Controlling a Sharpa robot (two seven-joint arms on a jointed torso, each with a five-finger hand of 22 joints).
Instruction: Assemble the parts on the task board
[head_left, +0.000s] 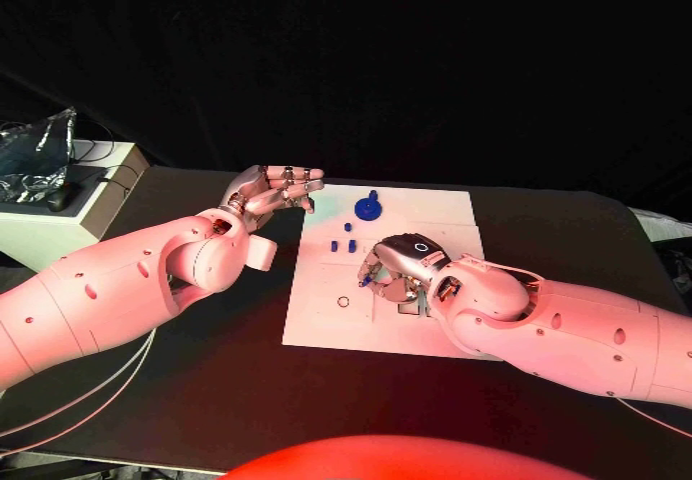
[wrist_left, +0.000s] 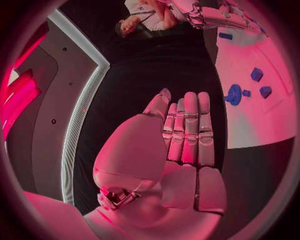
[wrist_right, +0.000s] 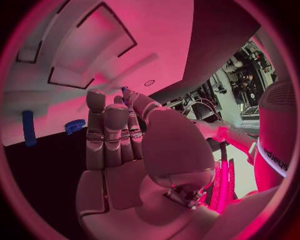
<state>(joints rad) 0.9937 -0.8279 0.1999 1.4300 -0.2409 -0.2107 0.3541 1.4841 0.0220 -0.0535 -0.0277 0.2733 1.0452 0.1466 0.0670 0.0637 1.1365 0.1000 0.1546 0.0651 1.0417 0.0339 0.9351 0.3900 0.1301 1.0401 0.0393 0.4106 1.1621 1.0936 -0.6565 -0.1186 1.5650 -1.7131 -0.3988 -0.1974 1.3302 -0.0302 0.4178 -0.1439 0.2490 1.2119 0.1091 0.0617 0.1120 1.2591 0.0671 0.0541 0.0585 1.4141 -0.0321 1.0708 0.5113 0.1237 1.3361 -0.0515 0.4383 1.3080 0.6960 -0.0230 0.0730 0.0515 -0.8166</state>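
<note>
Over the middle of the task board (head_left: 433, 215), the right hand (head_left: 401, 268) is held with its fingers curled above the plate; a small blue part (head_left: 365, 283) is glimpsed at its fingertips, though whether it is actually pinched cannot be told. A placing or picking step is judged to be in hand. Beside the board's far left corner, the left hand (head_left: 274, 188) is held empty, fingers loosely apart. A blue disc (head_left: 369, 209) and 3 small pegs (head_left: 343, 243) are seen near the board's far edge. Careful alignment is needed next.
</note>
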